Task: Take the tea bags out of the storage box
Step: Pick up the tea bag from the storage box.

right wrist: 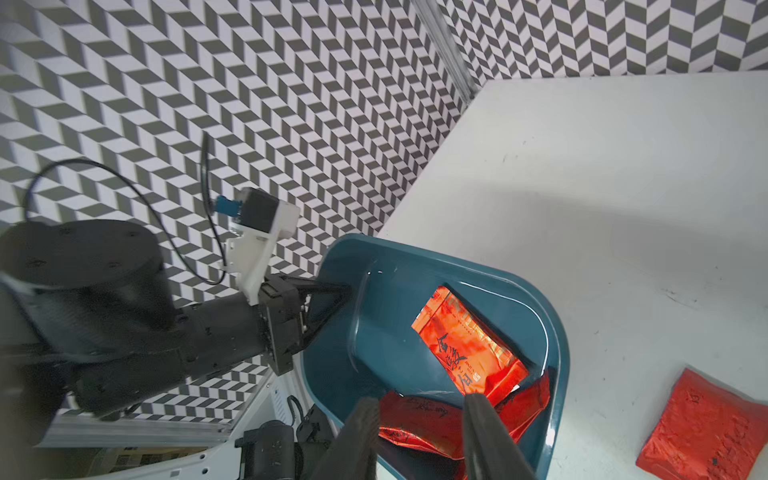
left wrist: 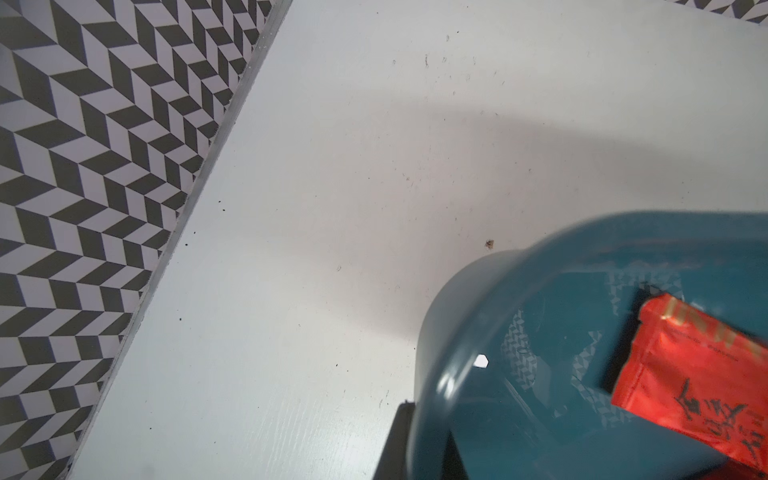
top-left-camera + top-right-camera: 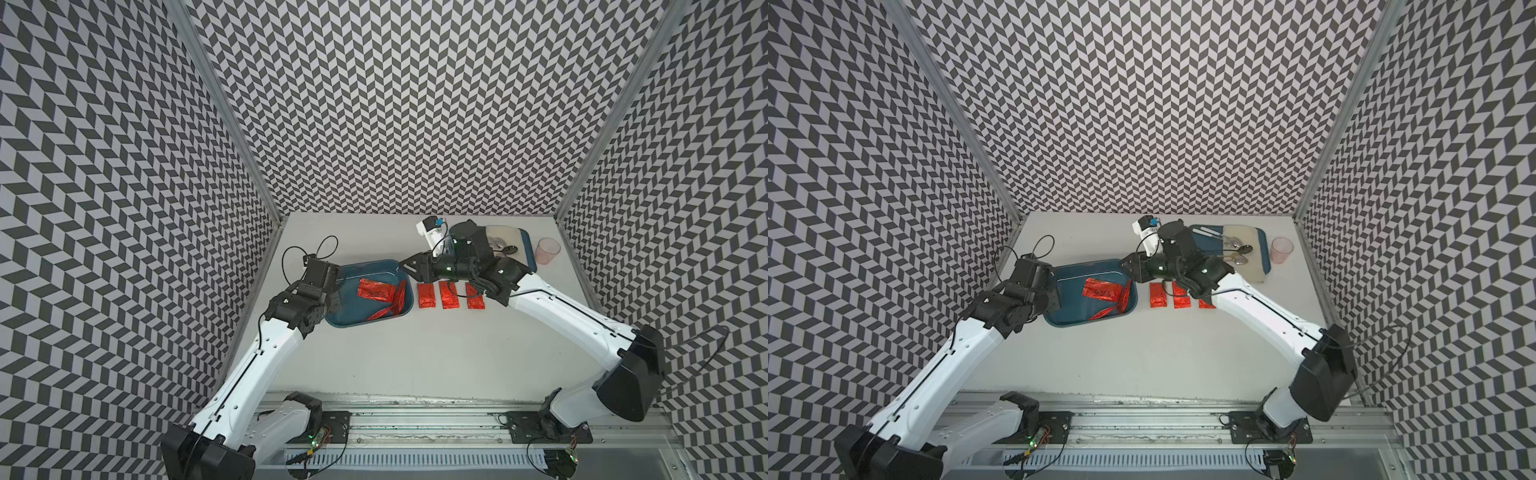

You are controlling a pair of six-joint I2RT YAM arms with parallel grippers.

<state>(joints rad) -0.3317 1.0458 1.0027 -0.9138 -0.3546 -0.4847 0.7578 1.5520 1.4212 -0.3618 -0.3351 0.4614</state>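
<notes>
1. We saw the storage box (image 3: 351, 305) on the white table (image 3: 415, 357). It looked tilted in the right wrist view, but we could not tell if one side was lifted.
2. The left gripper (image 1: 347, 287) was clamped tight on the left wall of the storage box; we judged that it was steadying it.
3. The right gripper (image 1: 419, 401) hovered over the right end of the storage box with its jaws parted and, as far as we could see, closed on nothing.
4. Three tea bags were inside. One (image 1: 465, 340) lay flat on the floor, one (image 1: 528, 399) leaned on its edge against the right wall, and one (image 1: 415, 424) lay crumpled just under the right gripper.
5. Three more tea bags (image 3: 449, 296) lay in a neat row on the table just beside the storage box, so we judged the task about half done.
6. We expected the tea bags to be very light, thin and soft. The crinkled foil would probably bend rather than break, and it could be slippery between the jaws.
7. We thought the best hold was a pinch on a raised edge, so the crumpled or the leaning one looked easiest. The flat one offered no edge and might slide on the smooth plastic.
</notes>
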